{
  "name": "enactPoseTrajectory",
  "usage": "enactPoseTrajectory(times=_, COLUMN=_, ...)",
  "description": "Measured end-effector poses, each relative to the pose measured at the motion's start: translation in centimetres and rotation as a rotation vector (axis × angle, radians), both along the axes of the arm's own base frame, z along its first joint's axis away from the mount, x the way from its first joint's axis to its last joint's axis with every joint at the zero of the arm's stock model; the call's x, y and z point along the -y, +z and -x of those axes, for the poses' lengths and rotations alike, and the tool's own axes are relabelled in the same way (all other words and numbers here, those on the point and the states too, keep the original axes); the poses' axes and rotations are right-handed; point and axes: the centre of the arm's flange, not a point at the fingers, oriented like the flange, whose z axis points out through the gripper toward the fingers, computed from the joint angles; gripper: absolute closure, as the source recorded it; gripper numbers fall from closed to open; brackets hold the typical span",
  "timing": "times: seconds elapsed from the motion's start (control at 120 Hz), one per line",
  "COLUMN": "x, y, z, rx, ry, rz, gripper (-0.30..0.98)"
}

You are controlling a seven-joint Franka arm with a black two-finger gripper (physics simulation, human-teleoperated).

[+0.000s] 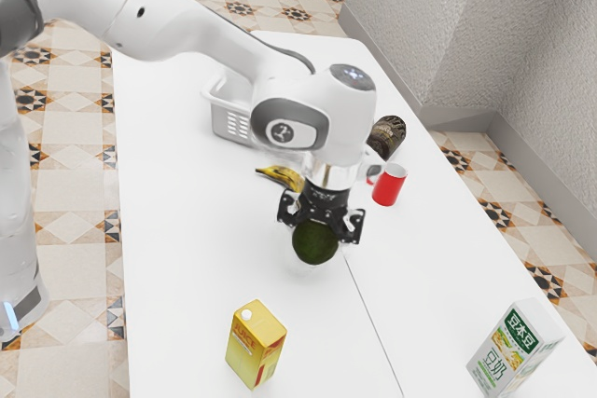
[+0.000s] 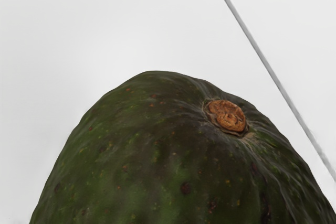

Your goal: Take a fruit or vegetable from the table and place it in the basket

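Grasp check: avocado (image 1: 315,244) right under the gripper (image 1: 321,230), clearance above the counter (image 1: 187,258) uncertain.
Whether the grip has closed, you cannot tell; confirm a firm, centred hold, then lift straight and carry high over the banana (image 1: 279,175) to the basket (image 1: 230,122).

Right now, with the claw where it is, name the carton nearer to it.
The yellow juice carton. The white carton with the green label panel stands farther off, on the other side of the thin seam.
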Motion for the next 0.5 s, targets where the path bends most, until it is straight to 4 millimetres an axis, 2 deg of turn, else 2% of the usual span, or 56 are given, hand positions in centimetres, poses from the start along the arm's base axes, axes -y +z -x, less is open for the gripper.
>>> enactPoseTrajectory(times=0.05, x=0.5, y=2.5, z=-0.1, rx=0.04, ry=-0.01, rz=0.004, gripper=0.27)
enactPoseTrajectory(times=0.083, x=0.6, y=4.8, z=-0.6, rx=0.075, ry=-0.009, rz=0.015, gripper=0.27)
enactPoseTrajectory(times=0.117, x=0.0, y=7.1, z=-1.3, rx=0.104, ry=0.005, rz=0.026, gripper=0.27)
enactPoseTrajectory(times=0.15, x=-1.4, y=9.4, z=-2.0, rx=0.129, ry=0.032, rz=0.038, gripper=0.27)
enactPoseTrajectory(times=0.242, x=-8.8, y=13.7, z=-3.7, rx=0.159, ry=0.162, rz=0.052, gripper=0.27)
enactPoseTrajectory(times=0.35, x=-17.7, y=19.2, z=-4.4, rx=0.195, ry=0.31, rz=0.062, gripper=0.27)
enactPoseTrajectory(times=0.417, x=-23.6, y=20.6, z=-3.7, rx=0.181, ry=0.409, rz=0.061, gripper=0.27)
enactPoseTrajectory(times=0.5, x=-30.5, y=20.8, z=-2.3, rx=0.149, ry=0.53, rz=0.058, gripper=0.27)
